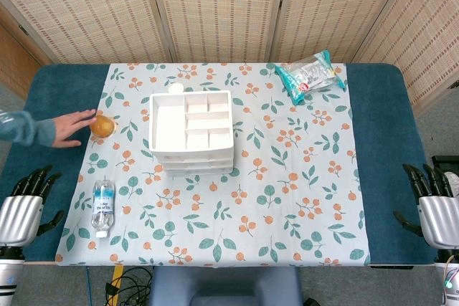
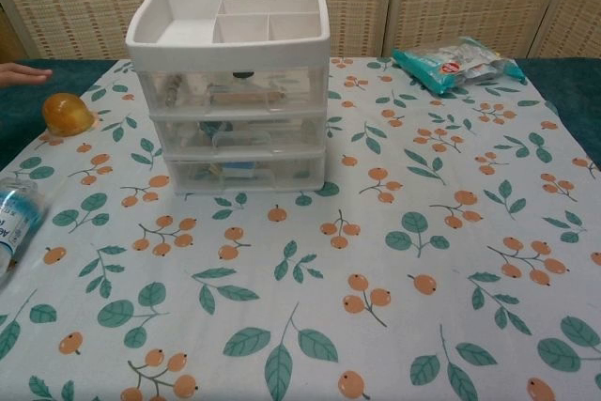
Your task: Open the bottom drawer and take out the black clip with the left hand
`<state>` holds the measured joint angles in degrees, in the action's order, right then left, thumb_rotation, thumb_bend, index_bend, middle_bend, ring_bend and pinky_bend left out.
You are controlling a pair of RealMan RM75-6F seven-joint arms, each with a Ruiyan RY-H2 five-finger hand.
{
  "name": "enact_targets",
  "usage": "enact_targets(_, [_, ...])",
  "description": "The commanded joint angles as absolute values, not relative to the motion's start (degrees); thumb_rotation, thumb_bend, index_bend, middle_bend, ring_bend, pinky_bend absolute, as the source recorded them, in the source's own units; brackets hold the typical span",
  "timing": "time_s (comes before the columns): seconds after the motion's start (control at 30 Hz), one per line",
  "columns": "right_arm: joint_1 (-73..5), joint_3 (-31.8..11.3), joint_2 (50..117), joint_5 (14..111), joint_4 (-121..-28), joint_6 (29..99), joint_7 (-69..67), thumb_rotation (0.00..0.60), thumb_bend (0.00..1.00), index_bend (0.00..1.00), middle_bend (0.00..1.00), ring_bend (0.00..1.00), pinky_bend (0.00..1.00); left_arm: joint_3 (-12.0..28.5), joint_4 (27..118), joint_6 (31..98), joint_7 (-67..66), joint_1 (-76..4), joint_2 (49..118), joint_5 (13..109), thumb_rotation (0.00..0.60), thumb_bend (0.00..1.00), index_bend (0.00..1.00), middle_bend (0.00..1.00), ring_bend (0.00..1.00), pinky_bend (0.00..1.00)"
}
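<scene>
A white organizer with three clear drawers stands on the floral cloth, left of centre. Its bottom drawer is closed, with blurred contents behind the clear front; I cannot pick out the black clip. My left hand hangs at the table's near left edge, fingers apart, holding nothing. My right hand is at the near right edge, also with fingers spread and holding nothing. Neither hand shows in the chest view.
A person's hand touches an orange-yellow object left of the organizer. A water bottle lies near the left front. A teal snack bag lies at the back right.
</scene>
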<state>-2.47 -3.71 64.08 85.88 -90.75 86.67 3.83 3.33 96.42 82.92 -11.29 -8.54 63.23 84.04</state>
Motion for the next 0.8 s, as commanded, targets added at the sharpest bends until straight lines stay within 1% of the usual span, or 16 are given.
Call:
enact_targets(0.03, [-2.4, -3.8, 64.1, 85.9, -90.7, 86.8, 3.7, 0.600, 0.22, 0.00, 0.12, 0.00, 0.00, 3.4, 96.3, 83.2, -11.4, -8.4, 63.4, 83.9, 0.600, 0.26, 0.17, 0.10, 0.10, 0.16])
enact_targets(0.37, [-2.0, -4.1, 64.0, 86.2, -90.8, 88.2, 3.4, 0.600, 0.22, 0.00, 0.12, 0.00, 0.00, 3.4, 95.9, 83.9, -10.2, -8.3, 63.6, 84.9, 0.600, 0.26, 0.17, 0.10, 0.10, 0.16])
enact_targets(0.53, [-2.2, -4.5, 63.6, 86.4, -91.0, 88.5, 3.6, 0.600, 0.22, 0.00, 0.12, 0.00, 0.00, 3.5, 95.6, 84.2, -9.3, -8.6, 63.2, 86.0, 0.600, 0.26, 0.17, 0.13, 0.13, 0.16])
enact_targets(0.57, [-2.3, -4.8, 63.4, 86.4, -91.1, 88.6, 3.7, 0.600, 0.22, 0.00, 0.12, 0.00, 0.00, 3.4, 95.7, 84.1, -9.3, -8.8, 62.9, 86.6, 0.600, 0.26, 0.17, 0.14, 0.15, 0.18])
enact_targets(0.63, [-2.5, -5.2, 63.1, 86.4, -91.4, 89.0, 3.8, 0.600, 0.23, 0.00, 0.12, 0.00, 0.00, 3.4, 96.0, 84.3, -8.7, -9.1, 62.6, 87.6, 0.600, 0.26, 0.17, 0.17, 0.19, 0.24])
enact_targets(0.67, [-2.6, -5.6, 62.8, 86.5, -91.6, 89.3, 4.0, 0.600, 0.23, 0.00, 0.12, 0.00, 0.00, 3.4, 96.2, 84.3, -8.1, -9.4, 62.4, 88.3, 0.600, 0.26, 0.17, 0.19, 0.22, 0.29])
enact_targets(0.8, [-2.9, -6.4, 62.1, 86.7, -92.5, 90.1, 4.6, 0.600, 0.23, 0.00, 0.12, 0.00, 0.00, 3.4, 96.3, 83.6, -5.2, -10.9, 61.9, 90.9, 0.600, 0.26, 0.19, 0.28, 0.33, 0.53])
